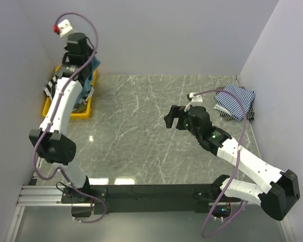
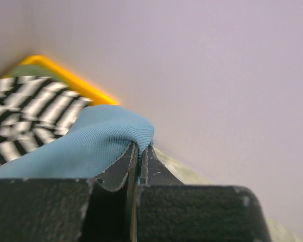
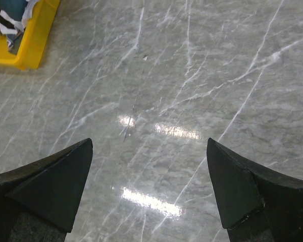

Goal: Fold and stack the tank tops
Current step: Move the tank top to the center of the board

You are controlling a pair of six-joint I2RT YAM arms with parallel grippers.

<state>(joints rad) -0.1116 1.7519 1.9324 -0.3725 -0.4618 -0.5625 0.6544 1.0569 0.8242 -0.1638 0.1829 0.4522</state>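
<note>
The left gripper (image 2: 140, 149) is closed tight, its 2 fingers pinching a raised fold of the teal-blue tank top (image 2: 86, 143). In the left wrist view the cloth bulges up over the fingertips and falls away toward 9 o'clock. Just beyond it, at 10 o'clock, lies the black-and-white striped tank top (image 2: 28, 108). The rim of the yellow tray (image 2: 70, 78) runs behind both.

From the top view, the left gripper (image 1: 87, 66) hangs over the far end of the yellow tray (image 1: 80, 114). The tray sits at the table's 10 o'clock corner, against the left wall. A bit of teal-blue tank top (image 1: 96, 63) shows beside the wrist, and the black-and-white striped tank top (image 1: 52, 84) spills over the tray's left edge.

The right gripper (image 3: 149, 146) stands wide open and holds nothing, with bare marbled table (image 3: 192, 75) between its fingers. In the top view the right gripper (image 1: 172, 117) is near the table's middle and points toward 9 o'clock.

Well apart from both arms, in the 2 o'clock corner, a folded blue-and-white striped tank top lies stacked on black-and-white striped cloth. I cannot tell how many tank tops there are.
</note>
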